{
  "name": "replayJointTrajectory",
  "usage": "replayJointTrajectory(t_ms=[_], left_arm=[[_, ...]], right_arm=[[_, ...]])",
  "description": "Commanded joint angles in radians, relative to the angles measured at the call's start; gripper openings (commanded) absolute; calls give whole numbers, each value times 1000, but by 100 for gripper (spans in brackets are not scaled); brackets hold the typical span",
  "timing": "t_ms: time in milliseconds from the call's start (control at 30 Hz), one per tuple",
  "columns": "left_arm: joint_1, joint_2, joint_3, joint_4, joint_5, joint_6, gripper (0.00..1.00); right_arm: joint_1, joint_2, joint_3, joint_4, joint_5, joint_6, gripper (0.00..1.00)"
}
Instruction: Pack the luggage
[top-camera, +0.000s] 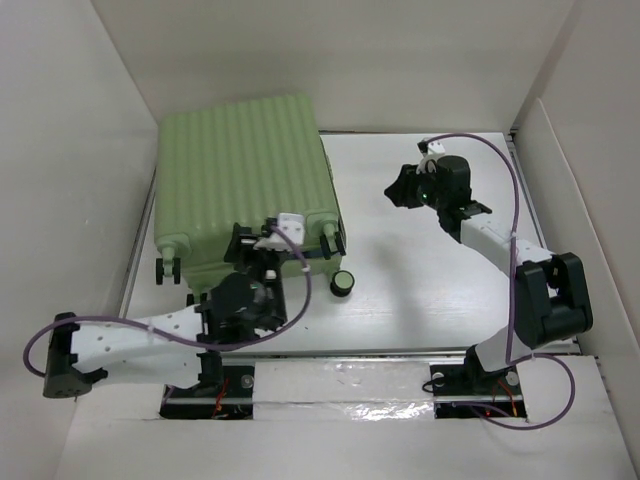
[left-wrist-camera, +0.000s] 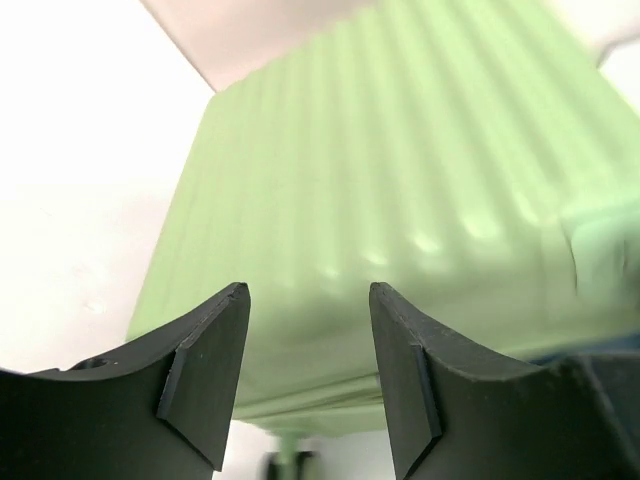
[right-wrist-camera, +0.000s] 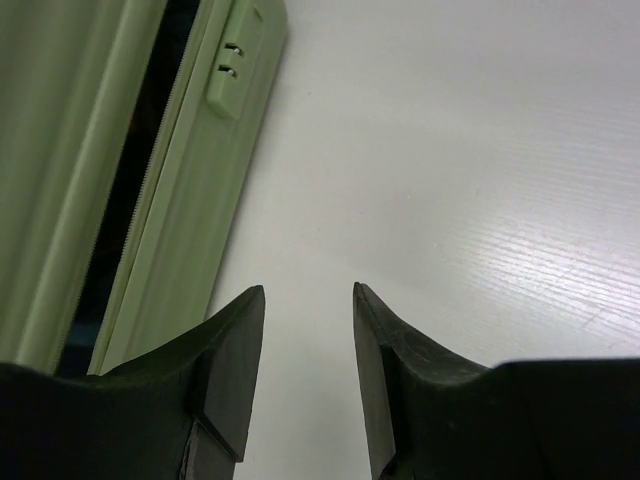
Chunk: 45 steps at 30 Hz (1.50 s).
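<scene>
The luggage is a pale green ribbed hard-shell suitcase lying flat at the back left of the table, its black wheels toward the near edge. My left gripper is at its near wheel end, open, with nothing between the fingers. In the left wrist view the ribbed shell fills the picture beyond the left gripper. My right gripper hovers open and empty over bare table, just right of the suitcase. The right wrist view has the right gripper beside the luggage, whose side shows a dark zipper seam.
A small black round wheel is at the suitcase's front right corner. White walls enclose the table on the left, back and right. Purple cables loop along both arms.
</scene>
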Motion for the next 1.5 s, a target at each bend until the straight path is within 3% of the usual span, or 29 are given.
replayJointTrajectory(t_ms=[0,67,167,200,267,300,367,400,433,533,600,633,667,700,733,800,833,933,967,1067,1100,1200,1300,1467], left_arm=[[-49,-80,33,271,-222,105,48],[-138,-89,40,257,-220,104,47],[-174,-96,109,246,-208,36,44],[-156,-100,132,202,-182,-53,40],[-75,-138,198,148,-139,-190,34],[-60,-151,216,87,-84,-311,25],[-60,-175,293,-2,-46,-423,16],[-60,-180,321,-80,-8,-515,4],[-60,-178,362,-89,8,-525,0],[-51,-97,413,-41,-7,-414,0],[-24,5,436,-85,20,-431,0],[62,47,503,-200,64,-547,0],[135,176,601,-455,167,-747,0],[261,258,709,-953,534,-1180,0],[453,330,821,-1011,695,-1238,0],[510,429,820,-930,726,-1274,0],[524,424,772,-876,734,-1278,0],[702,333,715,-743,899,-1317,4],[868,302,726,-769,943,-1340,5],[1174,238,695,-864,1179,-1422,7],[1364,217,672,-864,1280,-1447,8],[1617,156,573,-826,1378,-1441,12],[1723,217,582,-878,1438,-1398,12],[1734,329,527,-904,1436,-1360,11]], right_arm=[[-3,-28,-13,82,13,32,46],[-3,-25,-14,83,21,34,42],[-3,-22,-14,86,9,35,30],[-3,-22,-16,94,3,35,19],[-3,-27,-24,108,-17,37,10],[-3,-34,-25,115,-17,37,4],[7,-42,-27,115,-13,26,2],[18,-48,-25,115,-8,23,0],[32,-51,-25,117,-5,16,0],[58,-47,-19,117,3,6,0],[69,-39,-8,114,4,6,0],[69,-33,-5,112,4,3,0],[69,-33,-7,111,6,-1,0],[69,-36,-5,105,15,-4,0],[69,-37,-5,98,23,-7,0],[69,-56,-5,80,59,-23,0],[78,-62,-5,75,67,-30,0],[78,-65,-2,66,82,-44,0],[78,-60,1,65,82,-44,0],[78,-28,6,78,49,-29,0],[78,-14,6,88,38,-26,0],[78,-2,-4,117,23,-4,0],[69,4,-5,129,7,5,0],[69,-4,-8,131,15,5,0]])
